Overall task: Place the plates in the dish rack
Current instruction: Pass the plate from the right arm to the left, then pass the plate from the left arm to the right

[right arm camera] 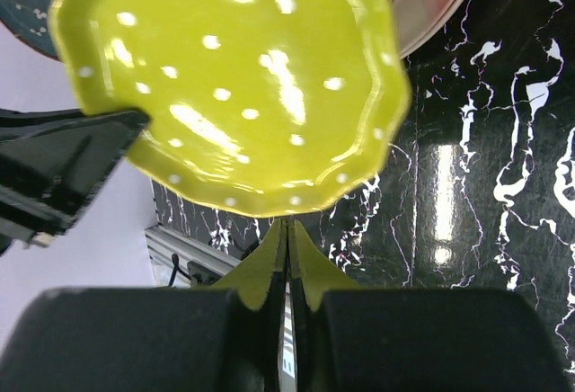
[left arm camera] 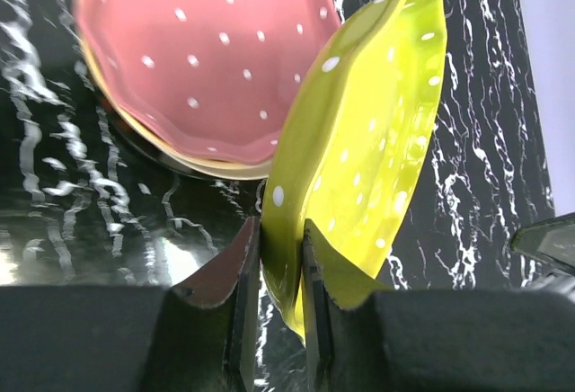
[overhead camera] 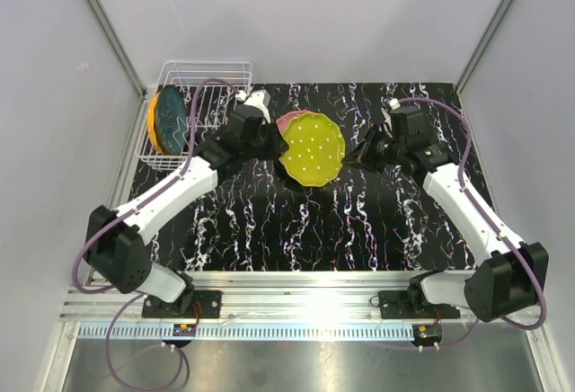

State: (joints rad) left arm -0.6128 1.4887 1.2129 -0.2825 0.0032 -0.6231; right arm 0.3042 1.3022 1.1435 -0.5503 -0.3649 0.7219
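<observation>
Left jaws pinch yellow plate (overhead camera: 312,149); pink plate (left arm camera: 198,50) beside; right jaws closed.

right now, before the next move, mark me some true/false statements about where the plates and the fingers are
1. The left fingers are clamped on the rim of the yellow-green plate. True.
2. The dish rack is empty. False: a teal plate and an orange plate stand at its left end.
3. The pink plate rests on top of another plate. True.
4. The right fingers hold the pink plate. False: they are shut on nothing and point at the yellow-green plate.
5. The yellow-green plate lies flat. False: it is held steeply tilted, up on its edge.
</observation>
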